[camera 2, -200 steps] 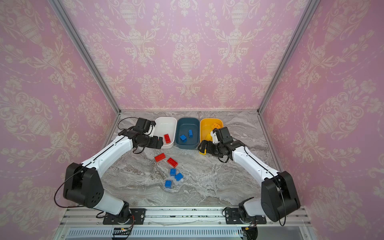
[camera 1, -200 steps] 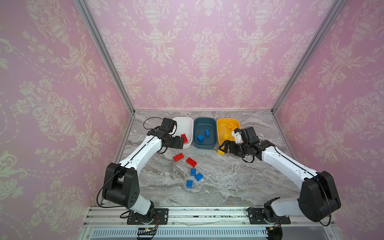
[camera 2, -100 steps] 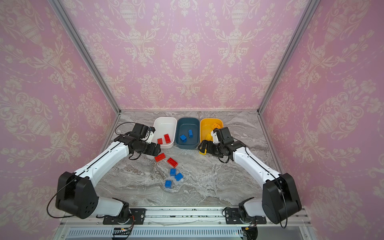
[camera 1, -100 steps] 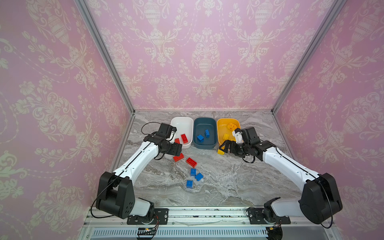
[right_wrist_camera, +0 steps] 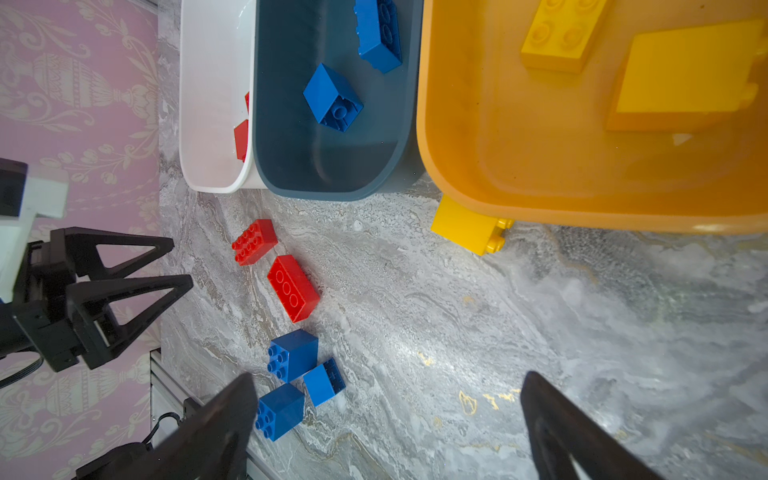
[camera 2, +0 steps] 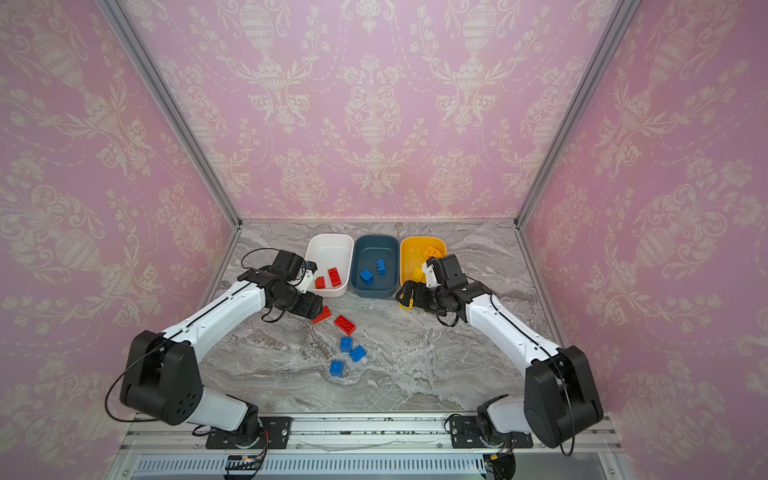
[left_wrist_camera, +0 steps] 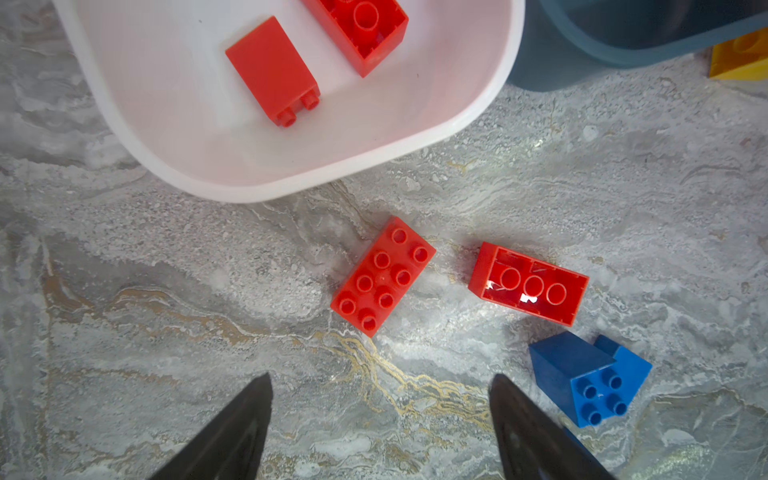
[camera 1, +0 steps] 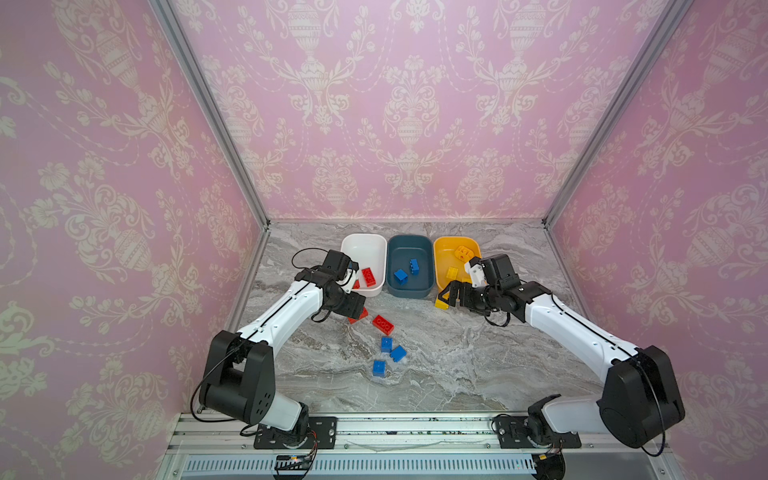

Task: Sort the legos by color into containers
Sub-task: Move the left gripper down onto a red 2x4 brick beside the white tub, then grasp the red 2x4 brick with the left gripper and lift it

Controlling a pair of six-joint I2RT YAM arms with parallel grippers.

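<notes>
The fingers (left_wrist_camera: 243,428) of my left gripper (left_wrist_camera: 380,378) stand well apart and hold nothing; they hover low over the marble table (left_wrist_camera: 166,291), near a studs-up red brick (left_wrist_camera: 382,276). My right gripper (right_wrist_camera: 386,376) is spread as wide and is equally empty.

Taking the far wall as twelve o'clock in both top views, three tubs line the twelve o'clock edge: the white tub (camera 1: 363,249) with two red bricks, the teal tub (camera 1: 409,249) with two blue, the yellow tub (camera 1: 444,257) with yellow pieces.

Loose on the table: the studs-up red brick, an upturned red brick (left_wrist_camera: 528,284) just at four o'clock of it, three blue bricks (camera 1: 386,344) clustered at six o'clock of that, and a yellow brick (right_wrist_camera: 467,230) lying against the yellow tub's seven o'clock corner, close to my right gripper.

I judge the risks so: the two red bricks lie close, so a finger coming down beside one could knock the other; the studs-up brick sits skewed to my jaws and may twist out. The yellow brick is tucked under the tub rim, so a finger could strike or shove the tub.
</notes>
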